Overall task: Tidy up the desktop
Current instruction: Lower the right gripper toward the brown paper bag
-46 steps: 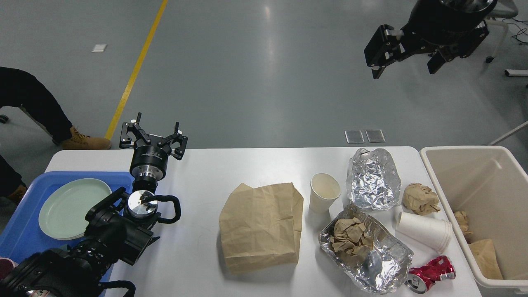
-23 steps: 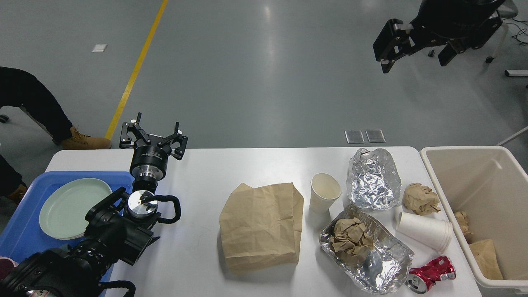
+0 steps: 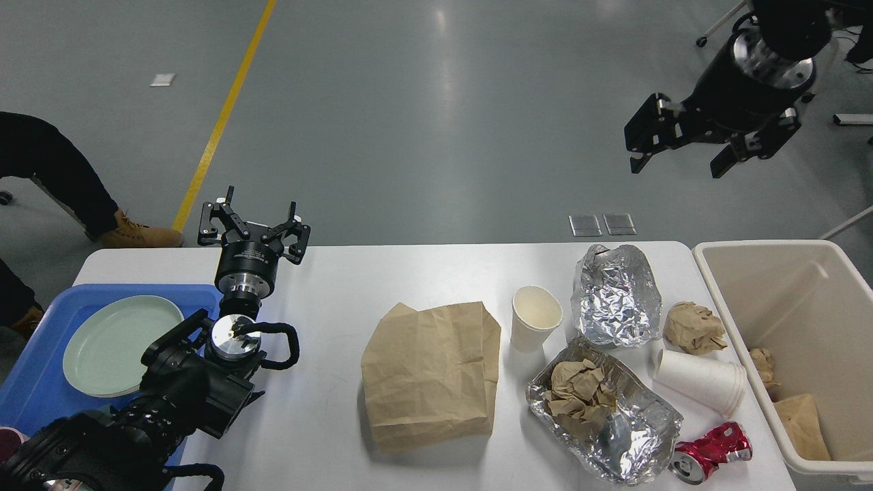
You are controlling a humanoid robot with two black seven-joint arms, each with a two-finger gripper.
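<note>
**Operator:** Desk (image 3: 327, 286) status: white top, spanning most of the lower view. What lies on it?

**Technician:** Blue tray (image 3: 27, 368) at the left edge, carrying a pale green plate (image 3: 112, 344). Flat brown paper bag (image 3: 430, 375) near the centre. Upright white paper cup (image 3: 535, 317) just right of the bag. Crumpled foil sheet (image 3: 617, 296) beside the cup. Foil container (image 3: 614, 423) in front of that sheet, with crumpled brown paper (image 3: 576, 399) inside it. Brown paper ball (image 3: 694, 327) near the right edge. Stacked white cups (image 3: 699, 380) lie on their side below that ball. Crushed red can (image 3: 713, 450) at the front right corner.

**Operator:** Bin?

**Technician:** Beige bin (image 3: 764, 286) stands against the right end of the desk, holding brown paper scraps.

**Operator:** Left gripper?

**Technician:** Left gripper (image 3: 252, 225) sits at the far edge of the desk, just beyond the tray's corner. Jaws are apart, nothing between them.

**Operator:** Right gripper?

**Technician:** Right gripper (image 3: 678, 150) hangs over the floor, well apart from the desk and beyond the bin. Jaws appear spread and empty, though the dark fingers are hard to separate from the body at this angle.
</note>
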